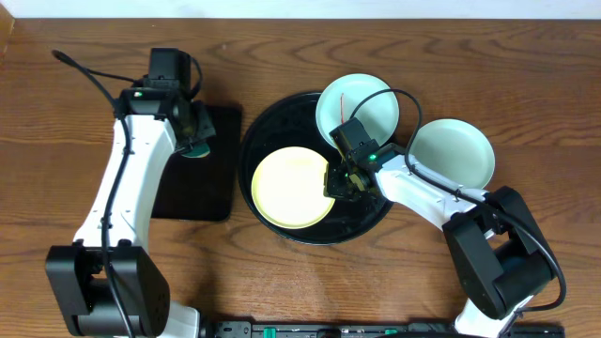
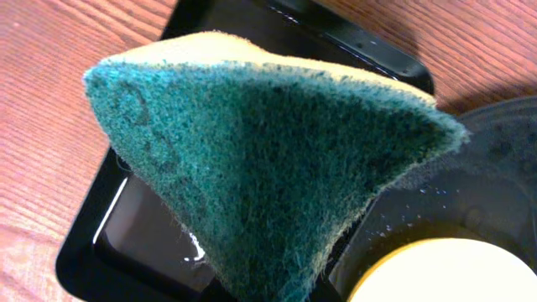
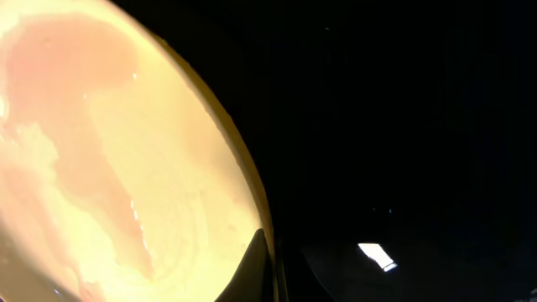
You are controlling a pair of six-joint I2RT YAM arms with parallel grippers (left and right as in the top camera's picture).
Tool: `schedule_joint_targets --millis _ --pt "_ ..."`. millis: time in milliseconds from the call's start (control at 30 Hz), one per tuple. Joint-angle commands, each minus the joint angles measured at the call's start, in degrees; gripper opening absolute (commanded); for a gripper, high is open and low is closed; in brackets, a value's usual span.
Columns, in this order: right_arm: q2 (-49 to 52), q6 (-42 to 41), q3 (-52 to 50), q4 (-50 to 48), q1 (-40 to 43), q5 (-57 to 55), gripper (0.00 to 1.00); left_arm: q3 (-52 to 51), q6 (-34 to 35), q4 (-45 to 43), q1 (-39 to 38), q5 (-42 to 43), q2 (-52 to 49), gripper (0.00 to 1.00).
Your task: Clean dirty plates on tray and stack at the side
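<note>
Yellow plate (image 1: 291, 188), centre frame, likely readied for scrubbing
Left jaws clamp the sponge (image 2: 268, 168); right jaws shut on the rim. Grip firmly before wiping.

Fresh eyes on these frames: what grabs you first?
The pale yellow plate lies on the big round black tray at mid-table, with the right hand at the plate's right edge. The green scouring sponge fills the left wrist view, held by the left hand above the rectangular black tray. A mint plate overlaps the round tray's upper-right rim; a second mint plate sits on the table beside it.
</note>
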State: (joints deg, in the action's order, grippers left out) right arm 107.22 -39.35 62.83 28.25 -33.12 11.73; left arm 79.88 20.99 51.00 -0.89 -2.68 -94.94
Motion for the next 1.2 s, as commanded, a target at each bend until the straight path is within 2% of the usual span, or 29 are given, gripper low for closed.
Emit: schedule_joint_targets --millis 0,133,367,633,933,1167 --pt "-4.3 6.1 1.4 1.1 -0.1 -2.2 0.01 0.9 0.1 0.2 0.9 0.7 -0.2 0.08" --pt "-11.1 9.7 2.5 2.9 -1.4 -11.0 0.01 0.9 0.1 -0.1 0.9 0.7 -0.2 0.08" --pt "-19.1 12.5 2.6 4.7 -5.9 -35.0 0.01 0.9 0.1 -0.1 0.9 0.7 -0.2 0.07" --pt "-19.6 13.4 2.6 4.1 -10.6 -54.3 0.01 0.8 0.1 -0.1 0.9 0.7 -0.2 0.07" --pt "-19.6 19.4 2.6 2.3 -16.0 -68.0 0.01 0.8 0.1 -0.1 0.9 0.8 -0.2 0.07" --pt "-19.6 24.9 2.6 -3.2 -19.7 -80.9 0.01 0.8 0.1 0.0 0.9 0.8 -0.2 0.08"
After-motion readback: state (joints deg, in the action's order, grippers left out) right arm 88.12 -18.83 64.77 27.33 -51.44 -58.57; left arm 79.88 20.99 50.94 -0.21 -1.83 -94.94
